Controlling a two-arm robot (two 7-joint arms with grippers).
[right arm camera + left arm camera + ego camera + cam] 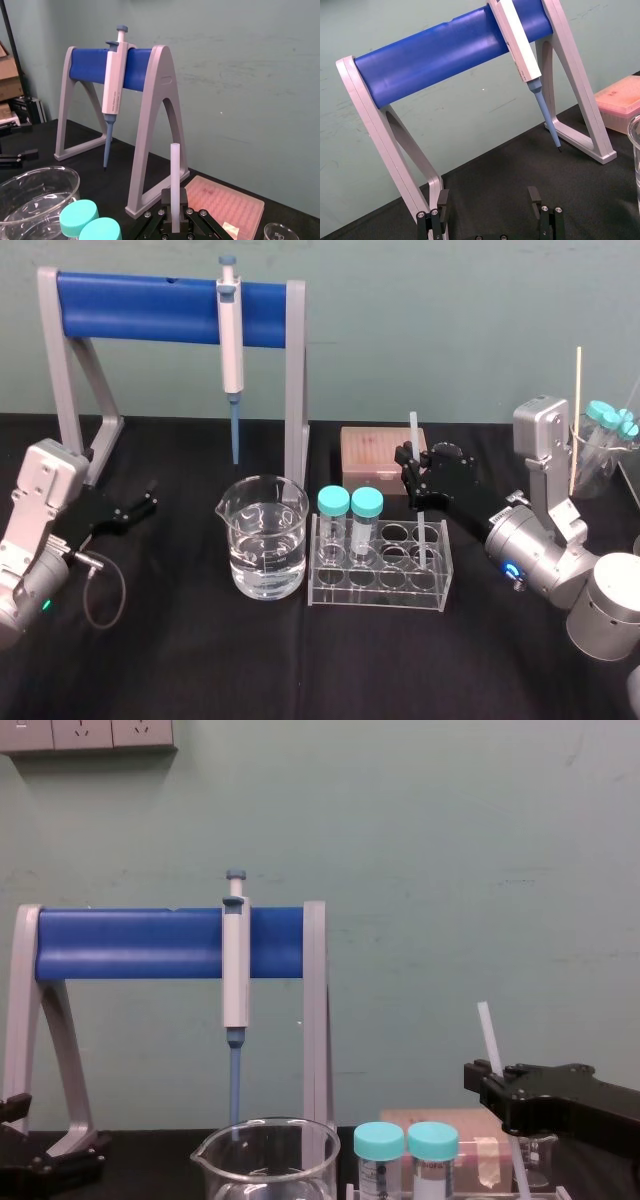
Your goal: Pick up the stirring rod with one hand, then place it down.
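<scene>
Behind right claw (pixel 413 466), stirring rod (pixel 412 428) midsection

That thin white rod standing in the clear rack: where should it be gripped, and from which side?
Grip the stirring rod on its bare upper shaft, coming level from the robot's right: it stands nearly upright, lower end in the rack. The right hand is shut there.

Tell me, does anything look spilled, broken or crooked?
Nothing spilled or broken. Only the stirring rod leans slightly: the right gripper is shut on it, its lower end inside the tube rack. The left gripper idles at left.
</scene>
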